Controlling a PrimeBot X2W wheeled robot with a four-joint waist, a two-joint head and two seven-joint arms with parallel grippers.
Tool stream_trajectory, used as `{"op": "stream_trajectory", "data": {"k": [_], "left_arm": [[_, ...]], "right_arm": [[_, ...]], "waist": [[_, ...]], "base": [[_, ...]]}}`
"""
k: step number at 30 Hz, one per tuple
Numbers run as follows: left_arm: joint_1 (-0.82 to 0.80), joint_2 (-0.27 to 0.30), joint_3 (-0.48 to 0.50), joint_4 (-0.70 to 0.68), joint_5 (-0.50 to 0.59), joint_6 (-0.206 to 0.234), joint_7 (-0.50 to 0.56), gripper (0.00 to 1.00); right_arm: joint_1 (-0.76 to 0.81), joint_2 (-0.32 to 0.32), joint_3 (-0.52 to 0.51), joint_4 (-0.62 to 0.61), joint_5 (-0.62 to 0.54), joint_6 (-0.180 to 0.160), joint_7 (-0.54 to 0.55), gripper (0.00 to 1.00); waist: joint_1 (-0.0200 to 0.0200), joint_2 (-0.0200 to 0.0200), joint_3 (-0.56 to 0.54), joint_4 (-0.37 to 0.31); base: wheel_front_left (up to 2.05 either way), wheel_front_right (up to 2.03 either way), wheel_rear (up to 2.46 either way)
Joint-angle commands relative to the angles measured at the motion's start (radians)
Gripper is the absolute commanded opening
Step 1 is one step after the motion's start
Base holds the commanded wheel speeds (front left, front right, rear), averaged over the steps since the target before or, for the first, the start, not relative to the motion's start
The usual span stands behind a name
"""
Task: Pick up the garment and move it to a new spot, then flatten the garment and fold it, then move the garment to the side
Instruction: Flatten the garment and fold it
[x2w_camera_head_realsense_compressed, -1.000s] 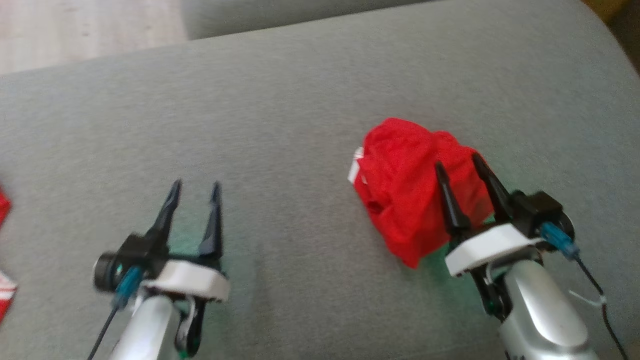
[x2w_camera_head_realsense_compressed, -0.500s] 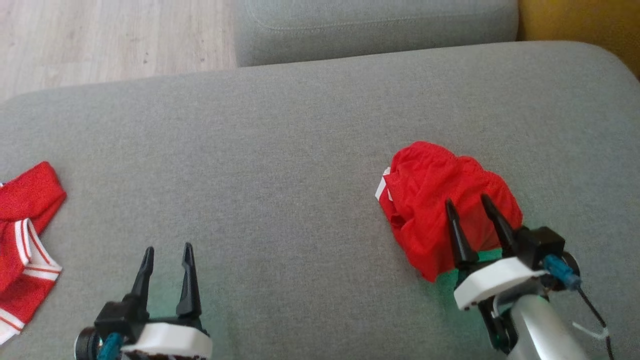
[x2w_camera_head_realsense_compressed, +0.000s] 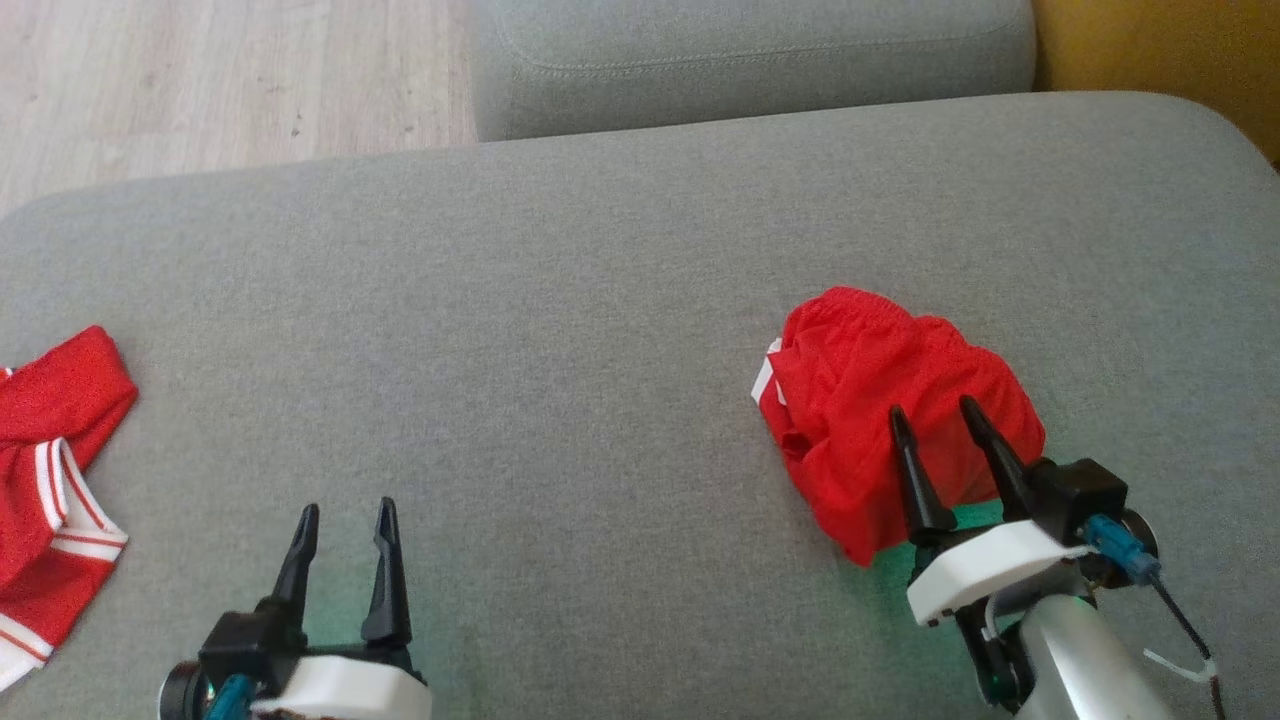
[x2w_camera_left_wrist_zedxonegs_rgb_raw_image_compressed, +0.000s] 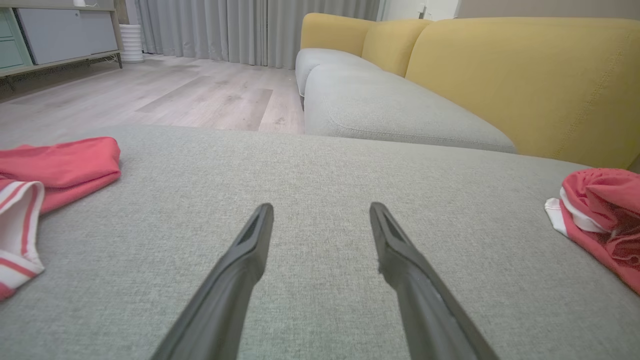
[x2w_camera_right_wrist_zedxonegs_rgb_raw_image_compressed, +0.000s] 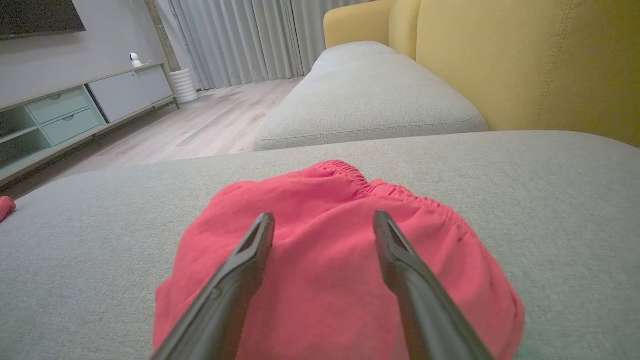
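Note:
The garment (x2w_camera_head_realsense_compressed: 860, 400) is a crumpled red heap with an elastic waistband and a white trim, lying on the right half of the grey cushion (x2w_camera_head_realsense_compressed: 600, 300). My right gripper (x2w_camera_head_realsense_compressed: 930, 407) stands open at the heap's near side, its fingers spread over the red cloth without holding it. In the right wrist view the garment (x2w_camera_right_wrist_zedxonegs_rgb_raw_image_compressed: 325, 260) lies just beyond and under the open right gripper (x2w_camera_right_wrist_zedxonegs_rgb_raw_image_compressed: 324, 216). My left gripper (x2w_camera_head_realsense_compressed: 348, 507) is open over bare cushion at the lower left. The left wrist view has the left gripper (x2w_camera_left_wrist_zedxonegs_rgb_raw_image_compressed: 321, 207) empty and the garment (x2w_camera_left_wrist_zedxonegs_rgb_raw_image_compressed: 600, 210) at its far right.
A second red garment with white stripes (x2w_camera_head_realsense_compressed: 50, 480) lies at the cushion's left edge, also the striped garment (x2w_camera_left_wrist_zedxonegs_rgb_raw_image_compressed: 55, 165) in the left wrist view. Beyond the cushion are another grey seat (x2w_camera_head_realsense_compressed: 750, 60), a yellow backrest (x2w_camera_head_realsense_compressed: 1150, 50) and wooden floor (x2w_camera_head_realsense_compressed: 200, 80).
The head camera has shifted, bringing the striped garment into view at the left. My left gripper now sits nearer. Both grippers stay open and the red heap keeps its shape.

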Motion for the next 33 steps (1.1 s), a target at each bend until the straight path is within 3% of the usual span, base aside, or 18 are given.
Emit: {"op": "stream_trajectory", "data": {"k": [1, 10, 15, 18, 24, 33], "left_arm": [[-0.031, 0.000, 0.019, -0.026, -0.005, -0.004, -0.009, 1.00], [-0.060, 0.000, -0.006, -0.017, -0.014, -0.006, -0.009, 1.00], [-0.086, 0.000, -0.039, -0.011, -0.018, -0.007, -0.010, 1.00], [-0.103, 0.000, -0.056, -0.007, -0.021, -0.007, -0.010, 1.00], [-0.125, 0.000, -0.087, 0.002, -0.031, -0.005, -0.010, 1.00], [-0.134, 0.000, -0.101, 0.009, -0.048, 0.004, -0.010, 1.00]], "right_arm": [[-0.025, 0.005, 0.021, -0.026, 0.004, -0.001, -0.004, 1.00], [-0.106, 0.001, 0.016, -0.002, 0.000, -0.001, -0.004, 1.00], [-0.230, -0.052, 0.056, 0.063, 0.013, -0.001, -0.004, 1.00], [-0.323, -0.089, 0.099, 0.139, 0.042, -0.001, 0.004, 1.00], [-0.466, -0.134, 0.220, 0.291, 0.110, -0.001, 0.125, 1.00], [-0.490, -0.175, 0.402, 0.361, 0.265, -0.001, 0.250, 1.00]], "waist": [[0.0000, -0.0001, 0.007, 0.004], [0.0000, -0.0001, 0.064, 0.026], [0.0000, -0.0001, 0.105, 0.049], [0.0000, -0.0001, 0.126, 0.066], [0.0000, -0.0001, 0.157, 0.094], [0.0000, -0.0001, 0.164, 0.104]], "base": [[0.00, 0.00, 0.00], [0.00, 0.00, 0.00], [0.00, 0.00, 0.00], [0.00, 0.00, 0.00], [0.00, 0.00, 0.00], [0.00, 0.00, 0.00]]}}
